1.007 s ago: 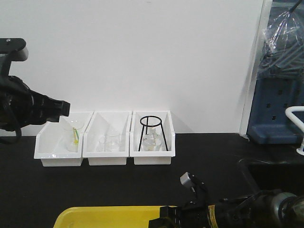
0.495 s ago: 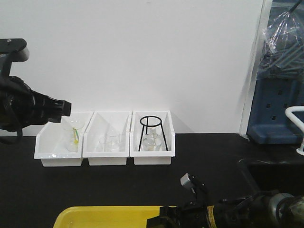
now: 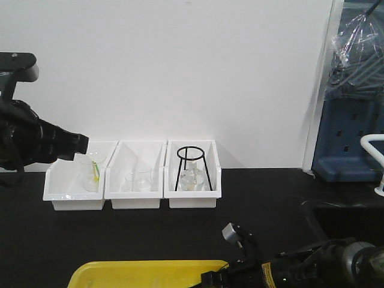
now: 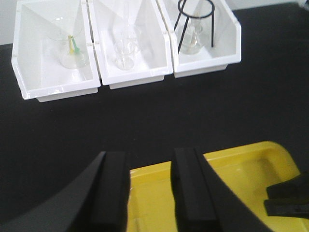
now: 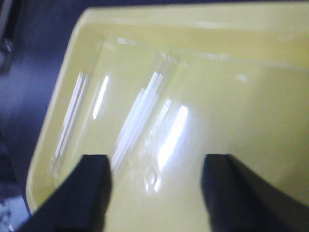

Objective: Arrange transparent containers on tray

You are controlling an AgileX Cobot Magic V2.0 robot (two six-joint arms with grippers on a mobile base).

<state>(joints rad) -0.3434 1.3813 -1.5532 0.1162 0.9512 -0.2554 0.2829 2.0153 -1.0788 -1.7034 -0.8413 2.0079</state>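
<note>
Yellow tray (image 5: 159, 43) holds both glass tubes (image 5: 137, 118) now — right gripper (image 5: 154, 181), jaws apart and empty, is still just over them; placement looks done.

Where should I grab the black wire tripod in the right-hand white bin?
Probably the black wire tripod by its top ring, pinching the rim from straight above. Its legs splay outward, the white plastic bin walls hem them in, and a clear glass flask sits between them.

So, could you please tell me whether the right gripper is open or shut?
Open: the right gripper has its jaws wide apart above the yellow tray, gripping nothing.
</note>
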